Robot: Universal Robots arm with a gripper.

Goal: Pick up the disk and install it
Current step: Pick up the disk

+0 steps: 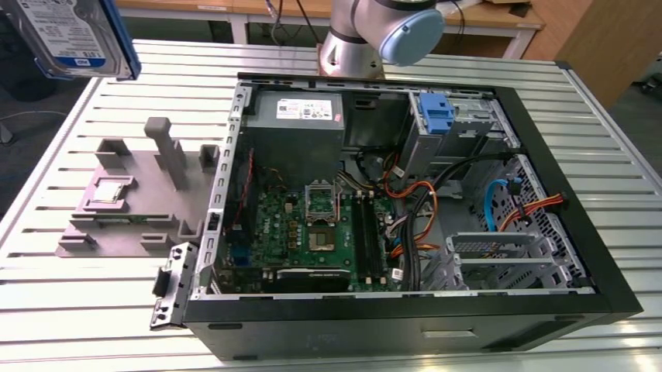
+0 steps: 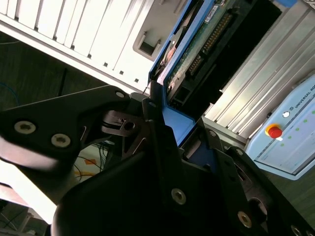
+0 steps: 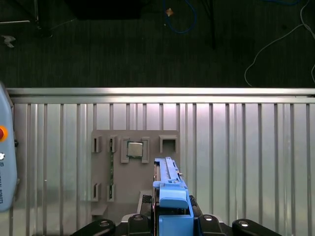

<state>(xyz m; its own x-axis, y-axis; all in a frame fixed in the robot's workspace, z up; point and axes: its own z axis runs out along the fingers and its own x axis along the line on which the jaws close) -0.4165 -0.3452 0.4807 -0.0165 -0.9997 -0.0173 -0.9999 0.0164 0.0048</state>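
Observation:
The disk (image 1: 70, 32), a silver drive with a white-and-blue label in a blue plastic carrier, hangs high at the exterior view's top left, off to the side of the open computer case (image 1: 610, 256). In both wrist views my gripper (image 3: 173, 220) is shut on the disk (image 3: 172, 191), black fingers (image 2: 156, 129) pressing its blue carrier from either side. The second wrist view looks along the disk (image 2: 197, 46) edge-on, with its circuit board and connector visible. Below the held disk, the first wrist view looks down on the grey fixture plate (image 3: 135, 147).
The case lies open on a slatted metal table (image 1: 62, 310), with a grey power supply (image 1: 294, 108), motherboard (image 1: 310, 232), loose cables and a drive cage with a blue tab (image 1: 439, 116). A grey fixture plate (image 1: 124, 209) lies beside the case. A control pendant with a red button (image 2: 274, 132) is nearby.

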